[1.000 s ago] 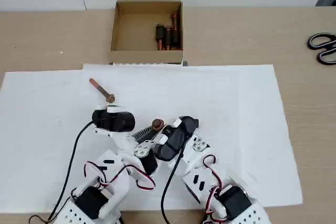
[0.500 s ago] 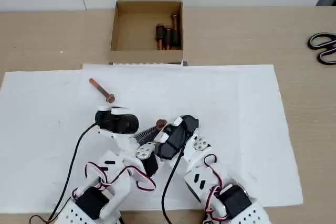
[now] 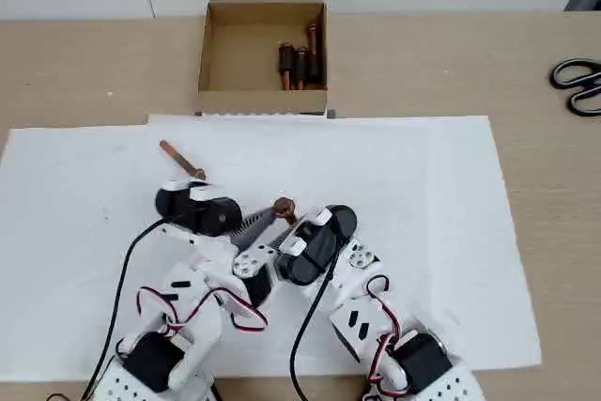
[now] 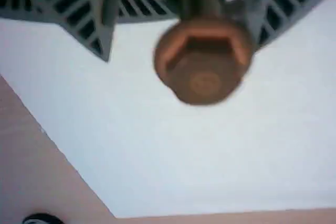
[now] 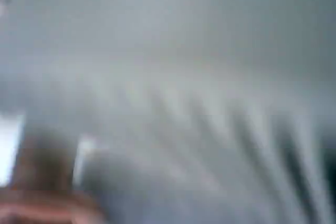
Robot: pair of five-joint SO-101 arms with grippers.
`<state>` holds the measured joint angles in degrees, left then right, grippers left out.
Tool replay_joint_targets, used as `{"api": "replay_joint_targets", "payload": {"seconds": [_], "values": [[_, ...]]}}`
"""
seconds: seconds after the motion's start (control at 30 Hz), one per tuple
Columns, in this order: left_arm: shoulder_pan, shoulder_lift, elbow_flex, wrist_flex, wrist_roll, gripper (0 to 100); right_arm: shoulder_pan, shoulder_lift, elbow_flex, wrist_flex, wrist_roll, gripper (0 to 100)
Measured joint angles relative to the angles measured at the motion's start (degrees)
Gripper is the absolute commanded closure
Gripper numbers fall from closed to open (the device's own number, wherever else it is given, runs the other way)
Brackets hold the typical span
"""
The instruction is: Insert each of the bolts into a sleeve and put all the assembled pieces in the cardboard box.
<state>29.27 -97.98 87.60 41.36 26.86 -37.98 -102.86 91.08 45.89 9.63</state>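
Left gripper (image 3: 266,220): fingers (image 4: 79,9) open on either side of bolt (image 4: 202,64), head out over paper sheet (image 3: 423,232), just beside right gripper (image 3: 289,230). Right gripper fingers: can't tell. Second bolt (image 3: 180,160) loose on sheet near left arm. Assembled pieces (image 3: 299,61) inside cardboard box (image 3: 221,44), far side of tabletop (image 3: 94,63).

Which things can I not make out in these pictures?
Right wrist view: blurred; the brown shape cannot be identified.
High view: the loose bolt has its near end hidden by an arm.
Left wrist view: the held bolt shows its head; the shaft is only partly in view.
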Motion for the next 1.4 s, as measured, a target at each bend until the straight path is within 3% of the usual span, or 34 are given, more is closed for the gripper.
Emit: {"api": "replay_joint_targets", "payload": {"seconds": [0.37,0.47,0.7,0.93,1.23,1.4], "values": [[-1.5,0.0,-0.4,1.5,-1.6,86,0.0,0.0,0.1,0.0,-0.1,99.6],[-4.9,0.0,-1.9,1.5,-1.3,98,0.0,0.0,0.1,0.0,-0.1,99.6],[-14.1,0.0,-2.3,1.6,-3.3,99,0.3,0.0,0.1,0.0,-0.1,99.6],[-17.1,0.0,4.4,1.6,-4.0,99,9.1,0.0,0.1,-1.8,-0.1,99.6],[-20.7,0.0,9.4,-2.5,-20.3,99,15.1,0.0,0.0,-7.2,6.8,99.6],[-20.9,0.0,9.4,0.7,-26.8,99,16.9,3.0,-2.3,-7.8,9.4,99.6]]}}
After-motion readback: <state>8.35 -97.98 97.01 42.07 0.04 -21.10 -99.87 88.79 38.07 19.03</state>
